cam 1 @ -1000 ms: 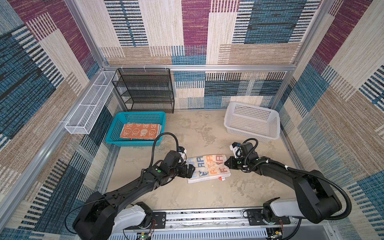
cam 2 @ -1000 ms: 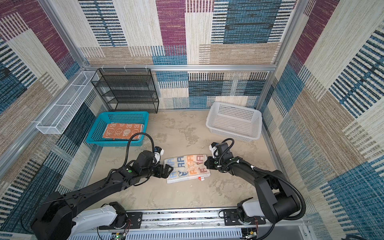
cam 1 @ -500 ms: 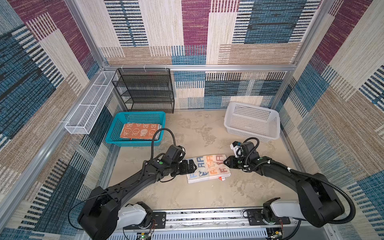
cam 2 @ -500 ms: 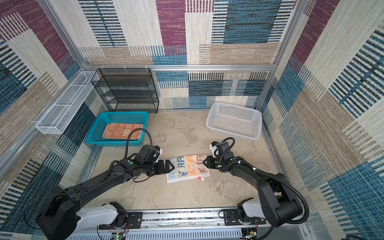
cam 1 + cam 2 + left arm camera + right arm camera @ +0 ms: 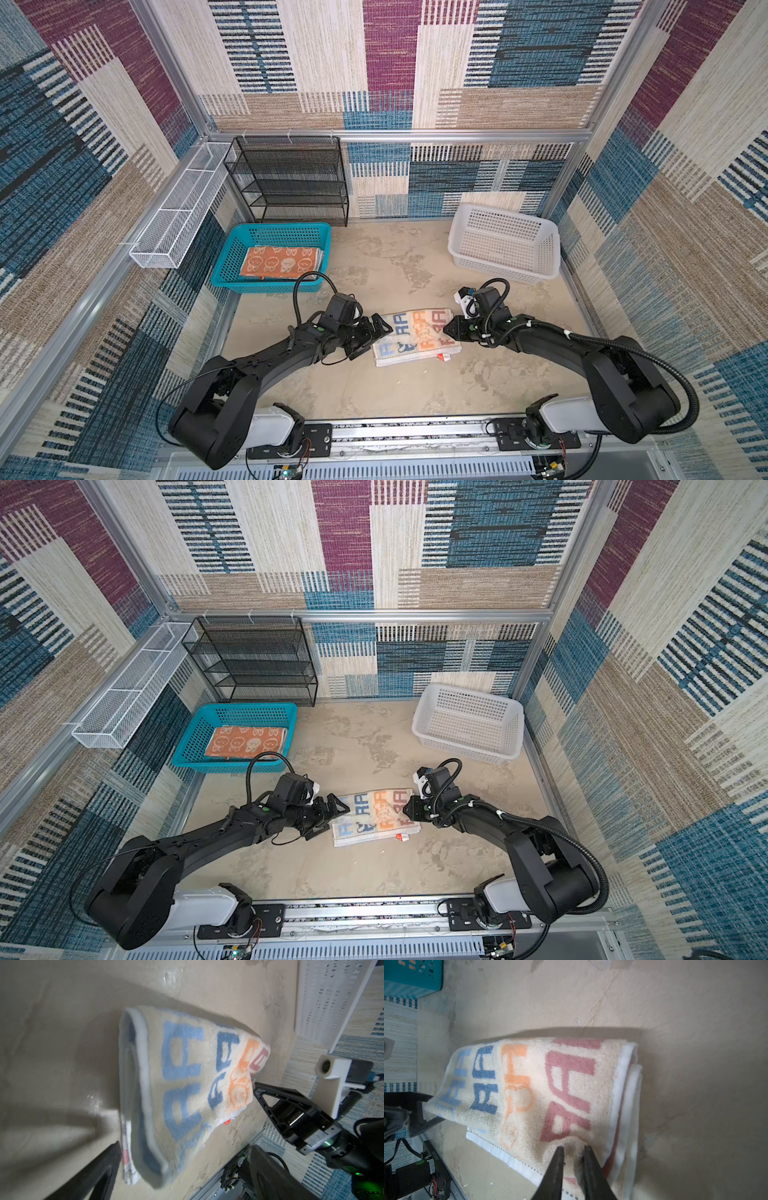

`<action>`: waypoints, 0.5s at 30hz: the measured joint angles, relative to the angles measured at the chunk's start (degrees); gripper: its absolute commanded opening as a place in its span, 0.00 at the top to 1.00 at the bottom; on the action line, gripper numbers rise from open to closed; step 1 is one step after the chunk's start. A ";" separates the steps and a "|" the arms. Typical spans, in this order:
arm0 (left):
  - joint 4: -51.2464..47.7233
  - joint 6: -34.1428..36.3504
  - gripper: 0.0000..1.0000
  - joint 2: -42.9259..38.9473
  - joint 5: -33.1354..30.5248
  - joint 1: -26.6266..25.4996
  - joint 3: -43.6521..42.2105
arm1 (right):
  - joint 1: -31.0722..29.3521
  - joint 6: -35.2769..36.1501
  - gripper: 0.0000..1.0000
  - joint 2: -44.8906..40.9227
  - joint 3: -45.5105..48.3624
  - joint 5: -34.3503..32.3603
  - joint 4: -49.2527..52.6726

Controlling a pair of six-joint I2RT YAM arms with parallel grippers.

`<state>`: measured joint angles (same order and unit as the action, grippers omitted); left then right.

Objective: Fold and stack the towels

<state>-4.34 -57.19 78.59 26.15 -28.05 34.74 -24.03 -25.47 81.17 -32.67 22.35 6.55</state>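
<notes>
Down in the lower middle of both top views, the lettered towel [image 5: 415,337] [image 5: 375,817] lies folded on the table [image 5: 395,257]. A small red tag sticks out at its lower right corner. The right gripper [image 5: 445,331] [image 5: 405,808] meets the towel's right edge. In the right wrist view its jaws [image 5: 572,1149] stand nearly together, pinching a small pucker of the terry cloth [image 5: 539,1095]. The left gripper [image 5: 372,344] [image 5: 329,824] sits at the towel's left edge with its jaws spread wide, holding nothing. Whether it touches the cloth I cannot tell. Left of centre, the orange towel [image 5: 280,262] lies folded inside the teal basket [image 5: 274,226]. The white basket [image 5: 505,241] stands at right of centre.
</notes>
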 measured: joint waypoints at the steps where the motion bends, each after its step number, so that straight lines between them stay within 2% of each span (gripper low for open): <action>1: 0.37 0.26 0.02 1.84 0.63 0.94 1.22 | 0.00 -0.24 0.82 1.33 -0.35 0.02 -0.59; 7: 2.56 2.86 0.03 11.65 4.02 3.98 8.52 | 0.13 -1.31 0.86 7.56 -3.93 0.13 -4.24; 15: 1.88 6.80 0.03 23.69 5.55 6.12 21.70 | 3.10 -2.34 0.88 13.53 -8.85 0.52 -7.15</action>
<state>-2.46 -50.39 102.28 31.70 -21.93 56.45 -20.93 -27.81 94.70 -41.52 22.87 -0.60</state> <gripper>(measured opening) 0.974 0.123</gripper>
